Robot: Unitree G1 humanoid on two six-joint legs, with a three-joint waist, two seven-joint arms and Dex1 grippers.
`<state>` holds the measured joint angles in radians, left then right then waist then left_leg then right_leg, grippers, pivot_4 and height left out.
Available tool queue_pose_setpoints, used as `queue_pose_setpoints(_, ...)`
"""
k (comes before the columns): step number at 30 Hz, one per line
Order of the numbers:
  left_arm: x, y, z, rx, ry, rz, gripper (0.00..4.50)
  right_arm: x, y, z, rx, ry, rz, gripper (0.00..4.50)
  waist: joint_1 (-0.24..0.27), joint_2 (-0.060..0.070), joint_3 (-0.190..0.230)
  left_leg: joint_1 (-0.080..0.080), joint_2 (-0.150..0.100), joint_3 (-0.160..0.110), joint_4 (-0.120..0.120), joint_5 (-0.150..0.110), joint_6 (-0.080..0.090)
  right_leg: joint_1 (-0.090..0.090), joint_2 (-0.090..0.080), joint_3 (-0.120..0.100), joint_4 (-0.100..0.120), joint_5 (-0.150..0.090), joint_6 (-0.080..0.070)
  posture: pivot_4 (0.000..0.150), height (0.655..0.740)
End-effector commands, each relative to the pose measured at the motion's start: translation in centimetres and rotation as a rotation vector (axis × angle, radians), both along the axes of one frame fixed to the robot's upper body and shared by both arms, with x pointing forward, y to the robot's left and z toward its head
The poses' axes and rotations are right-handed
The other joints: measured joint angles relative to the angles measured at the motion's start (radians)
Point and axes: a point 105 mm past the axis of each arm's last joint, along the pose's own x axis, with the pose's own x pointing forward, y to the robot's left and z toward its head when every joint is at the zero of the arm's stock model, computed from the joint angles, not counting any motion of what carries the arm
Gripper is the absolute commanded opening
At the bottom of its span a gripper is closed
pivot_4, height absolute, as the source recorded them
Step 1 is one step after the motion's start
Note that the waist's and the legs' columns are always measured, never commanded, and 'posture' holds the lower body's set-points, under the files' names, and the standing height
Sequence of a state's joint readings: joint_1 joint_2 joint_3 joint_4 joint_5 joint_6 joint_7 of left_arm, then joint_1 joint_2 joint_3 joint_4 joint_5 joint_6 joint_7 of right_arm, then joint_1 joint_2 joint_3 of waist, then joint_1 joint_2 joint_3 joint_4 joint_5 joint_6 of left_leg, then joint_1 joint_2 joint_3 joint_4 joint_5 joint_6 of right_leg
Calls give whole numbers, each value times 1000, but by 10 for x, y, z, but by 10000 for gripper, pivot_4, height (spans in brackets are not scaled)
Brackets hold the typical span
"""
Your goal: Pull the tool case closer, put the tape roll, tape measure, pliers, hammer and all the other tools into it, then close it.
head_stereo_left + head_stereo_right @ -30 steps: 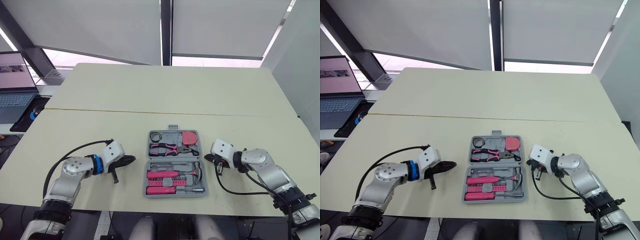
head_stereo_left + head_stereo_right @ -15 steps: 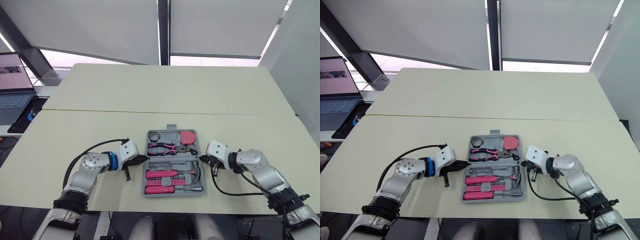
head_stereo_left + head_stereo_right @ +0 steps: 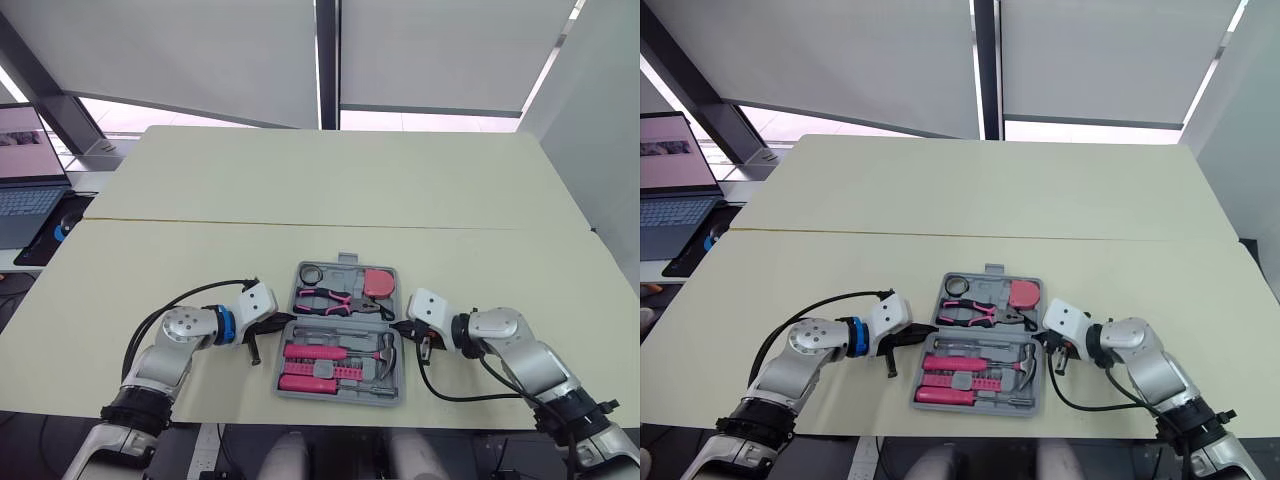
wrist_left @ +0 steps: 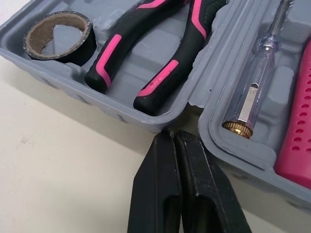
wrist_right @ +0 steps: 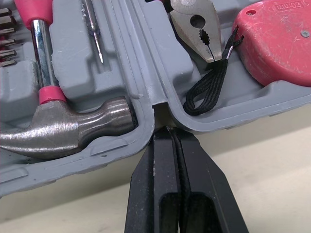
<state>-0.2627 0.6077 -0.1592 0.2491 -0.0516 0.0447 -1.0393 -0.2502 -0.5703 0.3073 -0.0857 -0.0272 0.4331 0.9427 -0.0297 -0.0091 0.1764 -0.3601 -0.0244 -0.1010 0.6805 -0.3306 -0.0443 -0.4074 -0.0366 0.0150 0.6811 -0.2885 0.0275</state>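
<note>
1. The bench [image 3: 200,260] has a pale cream top made of two slabs, and a straight seam [image 3: 180,219] runs from side to side across it, beyond the tool case
2. The tool case [image 3: 346,259] lies open in the middle of the bench near its front edge, with both grey halves facing up and the handle pointing to the far side
3. In the far half, the tape roll [image 4: 63,54] sits in the left corner, the pliers [image 4: 167,73] with pink-and-black grips lie in the middle, and the red tape measure [image 5: 277,43] fills the right corner
4. In the near half, the hammer [image 5: 63,128] lies with its steel head at the right end beside other pink-handled tools, and a clear-handled screwdriver [image 4: 257,82] rests just beside the hinge line on the left
5. The left fingers [image 4: 175,143] are pressed flat together and hold nothing; their tips sit at the notch where the two halves hinge, on the case's left side, right against its rim
6. The right fingers [image 5: 167,138] are likewise pressed together and hold nothing; their tips are at the hinge notch on the case's right side, just beside the hammer head and a black cord loop [image 5: 206,90]
7. Behind the bench hang grey roller blinds [image 3: 180,50] with a dark upright post [image 3: 327,60] between them and a strip of daylight below
8. An open laptop [image 3: 25,170] stands on a separate surface off to the left, and a white wall [image 3: 610,120] closes the right side
</note>
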Motion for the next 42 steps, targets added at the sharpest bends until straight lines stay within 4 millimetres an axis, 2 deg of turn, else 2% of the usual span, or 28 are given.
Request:
queue_pose_setpoints(1, -10, -14, 6, -27, -8, -64, 816, -4, 20, 16, 61, -46, 64, 0, 0, 0, 0, 0, 0, 0, 0, 0, 0, 0, 0, 0, 0, 0, 0, 1500, 7400)
queue_pose_setpoints(8, -17, -14, 6, -23, 4, -62, 816, -1, 17, 17, 48, -53, 54, 0, 1, 0, 0, 0, 0, 0, 0, 0, 0, 0, 0, 0, 0, 0, 0, 1500, 7400)
queue_pose_setpoints(14, -19, -14, 7, -20, 12, -66, 816, -17, 15, 10, 15, 10, 110, 0, 1, 0, 0, 0, 0, 0, 0, 0, 0, 0, 0, 0, 0, 0, 0, 1500, 7400)
queue_pose_setpoints(18, -24, -13, 6, -14, 21, -75, 816, -19, 16, 9, 14, 17, 107, 0, 0, 0, 0, 0, 0, 0, 0, 0, 0, 0, 0, 0, 0, 0, 0, 1500, 7400)
queue_pose_setpoints(42, -27, -13, 6, -11, 29, -71, 816, -19, 15, 7, 14, 18, 85, 0, 0, 0, 0, 0, 0, 0, 1, 0, 0, 0, 0, 0, 0, 0, 0, 1500, 7400)
